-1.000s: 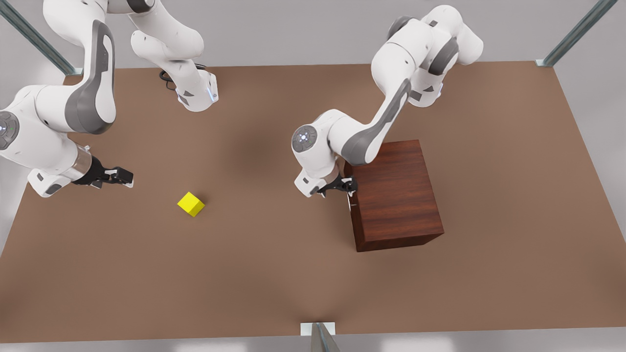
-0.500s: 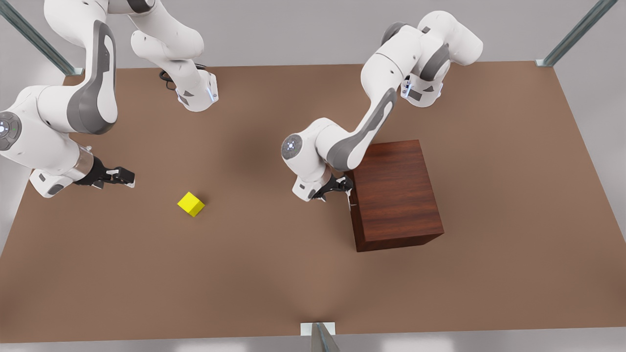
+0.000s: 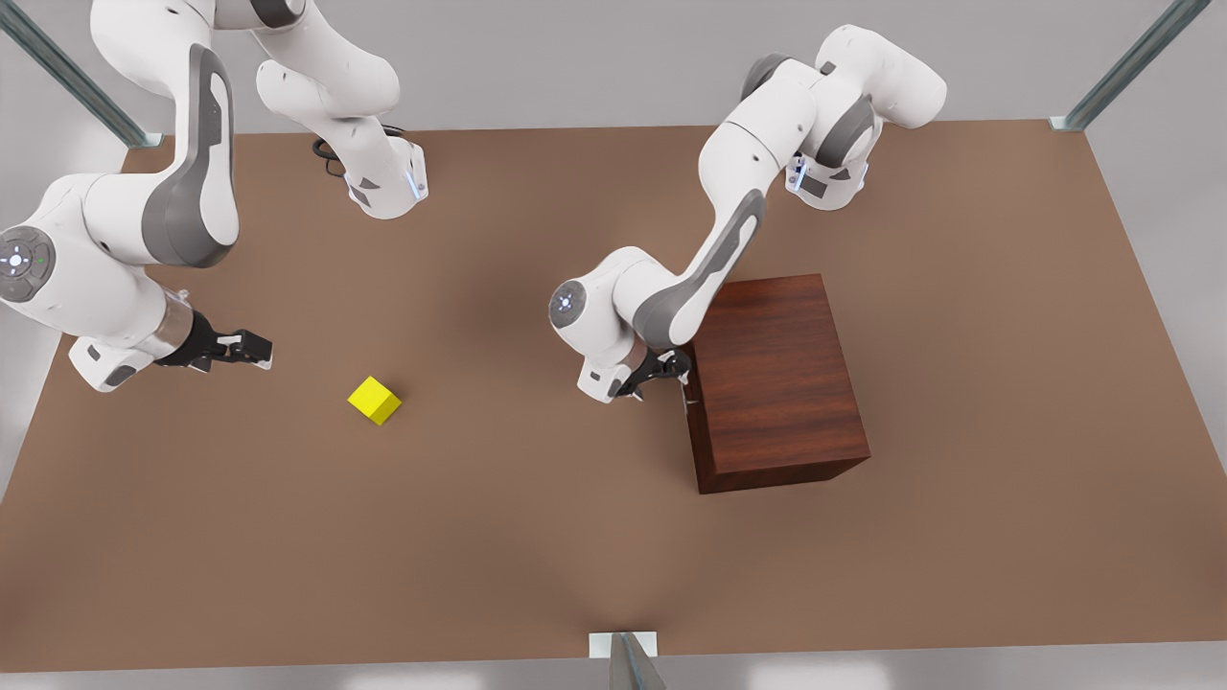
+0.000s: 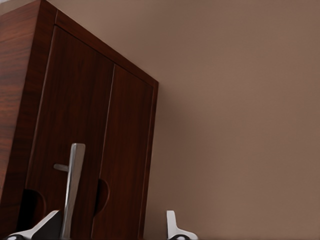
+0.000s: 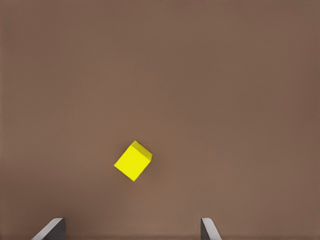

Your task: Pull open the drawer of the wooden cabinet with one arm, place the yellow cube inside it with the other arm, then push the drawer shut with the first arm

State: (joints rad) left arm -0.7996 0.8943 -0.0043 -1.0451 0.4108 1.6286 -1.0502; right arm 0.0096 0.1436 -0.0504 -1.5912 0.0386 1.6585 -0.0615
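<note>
In the front view, the boxy dark reddish-brown wooden cabinet (image 3: 778, 381) is standing on the brown table (image 3: 537, 537) toward the front view's right, its front face turned to the front view's left. The left gripper (image 3: 671, 368) is pressing in against that face at the thin silver bar handle (image 3: 686, 395), and the drawer is looking flush with the cabinet (no gap is showing). The small bright yellow cube (image 3: 375, 400) is sitting on the table well apart from the cabinet, toward the front view's left, with the right gripper (image 3: 251, 349) hovering near it, not touching.

In the left wrist view, the silver bar handle (image 4: 72, 187) is running close beside one of the fingertips (image 4: 47, 225), between the two spread fingers; the fingers are standing open, so nothing is clamped yet. The drawer (image 4: 75, 145) front is reading as closed. To do this step well, I judge the handle should sit centred between the pads before they close, and the pull should run straight out from the cabinet face.

In the right wrist view, the yellow cube (image 5: 133, 161) is lying ahead of the right gripper (image 5: 131, 231), whose fingers are spread wide and empty; this arm is waiting.
</note>
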